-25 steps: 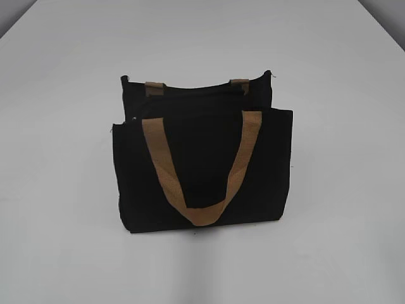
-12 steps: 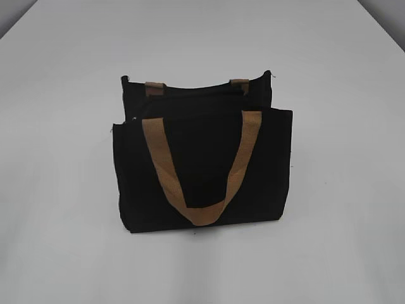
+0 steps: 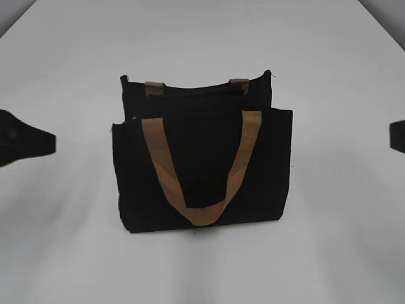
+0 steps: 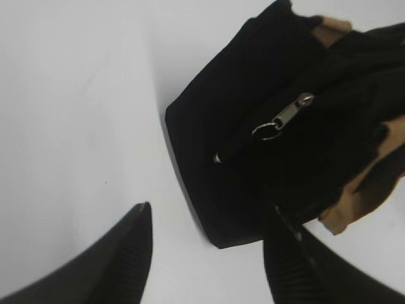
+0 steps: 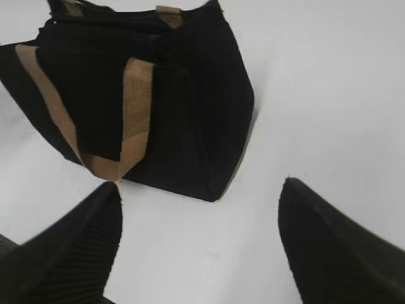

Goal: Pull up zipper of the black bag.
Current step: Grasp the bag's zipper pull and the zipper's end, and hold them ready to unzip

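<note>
The left gripper [image 4: 209, 250] is partly open and holds nothing; its two dark ribbed fingers [image 4: 126, 259] point up from the bottom of the left wrist view, and the near corner of the black bag [image 4: 253, 164] lies between and beyond them, not touching. The right gripper [image 5: 199, 244] is wide open and empty, with its fingers [image 5: 76, 247] spread on both sides of the bag's lower corner, above the white table [image 5: 329, 95]. In the exterior view the left gripper [image 3: 25, 144] comes in at the left edge and the right gripper [image 3: 397, 135] only just shows at the right edge, both well apart from the bag [image 3: 202, 164], which stands upright in the middle of the table [image 3: 202, 38]. A tan handle [image 3: 200, 166] hangs down over its front. The zipper [image 4: 283, 116] runs along the top of the bag, and its silver ring pull lies on the black fabric; it seems to sit near the left end, though the dark cloth makes the line hard to follow.
</note>
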You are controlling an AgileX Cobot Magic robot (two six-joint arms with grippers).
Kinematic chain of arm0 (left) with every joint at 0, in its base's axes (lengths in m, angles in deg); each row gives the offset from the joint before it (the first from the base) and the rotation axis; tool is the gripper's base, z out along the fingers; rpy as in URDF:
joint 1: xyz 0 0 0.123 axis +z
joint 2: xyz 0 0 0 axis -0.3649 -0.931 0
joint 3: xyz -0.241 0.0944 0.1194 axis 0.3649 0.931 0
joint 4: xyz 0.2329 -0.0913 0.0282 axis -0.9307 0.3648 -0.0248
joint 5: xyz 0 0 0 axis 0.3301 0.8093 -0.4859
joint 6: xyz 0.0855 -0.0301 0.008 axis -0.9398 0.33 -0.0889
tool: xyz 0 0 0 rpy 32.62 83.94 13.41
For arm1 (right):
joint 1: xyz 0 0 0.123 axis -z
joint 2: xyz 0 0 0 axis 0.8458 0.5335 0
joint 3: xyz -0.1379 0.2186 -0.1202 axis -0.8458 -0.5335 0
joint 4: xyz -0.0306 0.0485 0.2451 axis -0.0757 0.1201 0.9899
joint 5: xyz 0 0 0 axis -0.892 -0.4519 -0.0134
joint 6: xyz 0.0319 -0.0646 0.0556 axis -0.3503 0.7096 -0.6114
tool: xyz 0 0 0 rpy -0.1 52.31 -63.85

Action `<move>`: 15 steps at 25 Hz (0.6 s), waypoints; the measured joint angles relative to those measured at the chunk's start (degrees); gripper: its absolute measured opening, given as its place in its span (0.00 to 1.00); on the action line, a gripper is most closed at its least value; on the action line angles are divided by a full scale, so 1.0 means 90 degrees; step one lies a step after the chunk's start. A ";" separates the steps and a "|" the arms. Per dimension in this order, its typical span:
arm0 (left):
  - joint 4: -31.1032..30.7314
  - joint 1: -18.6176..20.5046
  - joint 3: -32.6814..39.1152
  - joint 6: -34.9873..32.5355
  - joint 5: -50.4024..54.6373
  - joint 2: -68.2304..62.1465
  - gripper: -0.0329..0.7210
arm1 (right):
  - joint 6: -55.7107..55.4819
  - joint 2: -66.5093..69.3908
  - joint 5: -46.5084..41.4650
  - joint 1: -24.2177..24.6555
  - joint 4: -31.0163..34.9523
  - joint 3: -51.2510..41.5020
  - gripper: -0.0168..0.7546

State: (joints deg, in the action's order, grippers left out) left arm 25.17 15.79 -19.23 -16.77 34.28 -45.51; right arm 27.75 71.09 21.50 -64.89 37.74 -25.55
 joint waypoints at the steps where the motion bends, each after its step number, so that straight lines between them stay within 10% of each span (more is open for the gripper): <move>1: 0.0241 -0.0103 0.0000 -0.0372 -0.0125 -0.0340 0.61 | 0.0147 0.0222 0.0000 -0.0101 0.0017 0.0132 0.79; 9: 0.1449 -0.1392 -0.0066 -0.1920 -0.1807 -0.2183 0.61 | 0.0426 0.1669 0.0047 -0.0592 0.0087 0.0827 0.79; 15: 0.1469 -0.1588 -0.0573 -0.2103 -0.2006 -0.3077 0.61 | 0.0565 0.2020 0.0059 -0.0785 0.0087 0.0856 0.79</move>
State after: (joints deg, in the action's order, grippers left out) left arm 38.39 1.50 -24.39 -35.70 16.23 -73.21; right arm 32.84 89.28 22.03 -71.96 38.52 -17.85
